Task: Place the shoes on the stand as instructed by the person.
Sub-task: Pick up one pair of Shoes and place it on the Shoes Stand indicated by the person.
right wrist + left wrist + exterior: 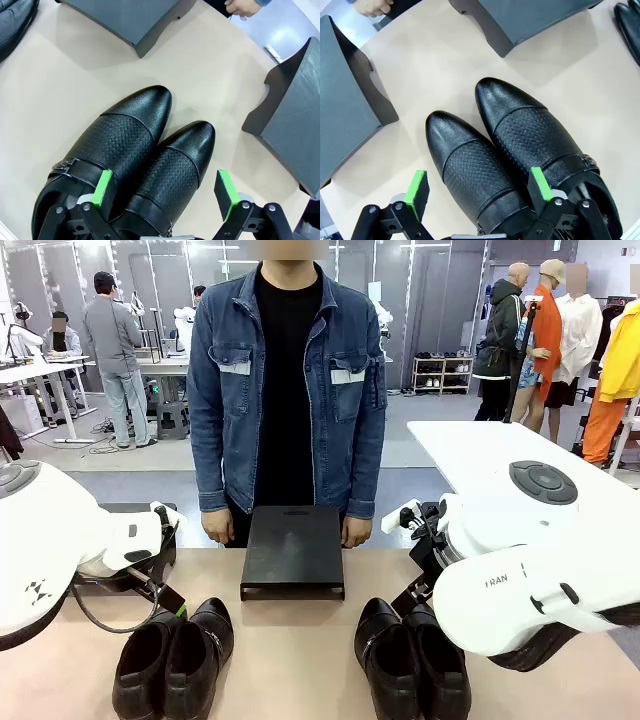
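At the near table edge, two pairs of shoes lie toes toward the person: L pair below the L arm, R pair below the R arm. Both pairs rest on the table; no shoe is on a stand.

Centre stand sits betw. the pairs, farther across, just in front of the person. Each wrist view shows one more stand: L side stand and R side stand, each near its pair's toes, not touching.

L gripper: jaws spread wide, nothing held. Green pads straddle one shoe of the L pair at the heel end. Contact w/ leather cannot be told.

R gripper: same condition, jaws spread, empty, over one shoe of the R pair at the heel end.

Person's hands hang at the far table edge, either side of the centre stand. No pointing gesture visible.

Step in hand (est.): pre-grasp hold, awaiting instruction. Placement not begun.

Next move (est.) calls for:
1. Read the person's cue: which pair, which stand.
2. Lower the matching gripper; jaw span looks fit for one shoe, not a pair.
3. Close on the heel section, lift clear of the neighbour shoe, carry to the stand top, set down level.
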Robot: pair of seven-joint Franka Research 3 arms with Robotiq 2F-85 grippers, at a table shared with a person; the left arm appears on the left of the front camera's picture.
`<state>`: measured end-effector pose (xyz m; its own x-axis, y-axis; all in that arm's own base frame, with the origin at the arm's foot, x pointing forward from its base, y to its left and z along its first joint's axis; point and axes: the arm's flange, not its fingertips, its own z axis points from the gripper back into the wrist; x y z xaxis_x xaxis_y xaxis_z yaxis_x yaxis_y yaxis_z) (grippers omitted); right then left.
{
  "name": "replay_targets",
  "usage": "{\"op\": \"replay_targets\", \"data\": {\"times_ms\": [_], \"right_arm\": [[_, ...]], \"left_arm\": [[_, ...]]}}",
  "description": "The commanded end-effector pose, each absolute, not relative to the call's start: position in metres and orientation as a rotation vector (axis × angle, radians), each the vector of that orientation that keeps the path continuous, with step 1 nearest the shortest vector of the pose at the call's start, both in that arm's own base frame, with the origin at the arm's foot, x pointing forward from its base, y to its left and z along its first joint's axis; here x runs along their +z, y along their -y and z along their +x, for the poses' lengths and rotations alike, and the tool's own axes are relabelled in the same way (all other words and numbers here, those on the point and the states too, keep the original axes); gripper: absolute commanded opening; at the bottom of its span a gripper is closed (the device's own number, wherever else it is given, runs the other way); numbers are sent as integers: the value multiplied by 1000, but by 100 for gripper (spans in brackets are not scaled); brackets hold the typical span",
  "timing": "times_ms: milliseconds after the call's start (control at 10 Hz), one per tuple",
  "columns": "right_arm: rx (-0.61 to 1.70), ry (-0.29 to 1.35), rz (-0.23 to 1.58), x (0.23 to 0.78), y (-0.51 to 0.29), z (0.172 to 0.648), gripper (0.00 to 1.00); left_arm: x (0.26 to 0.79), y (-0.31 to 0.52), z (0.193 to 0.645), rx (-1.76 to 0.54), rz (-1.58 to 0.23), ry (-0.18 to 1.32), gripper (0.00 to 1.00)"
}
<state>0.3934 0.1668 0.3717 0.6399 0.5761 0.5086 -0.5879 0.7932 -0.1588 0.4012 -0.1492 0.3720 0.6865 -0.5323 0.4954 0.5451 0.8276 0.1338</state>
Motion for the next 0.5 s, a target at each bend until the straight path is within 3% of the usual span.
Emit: {"op": "replay_targets", "data": {"times_ms": [0, 400], "right_arm": [[664, 572, 22, 372, -167, 393, 100], [664, 572, 22, 372, -167, 393, 100]], "left_arm": [[372, 149, 401, -604, -25, 547, 100], [372, 149, 401, -604, -25, 547, 100]]}}
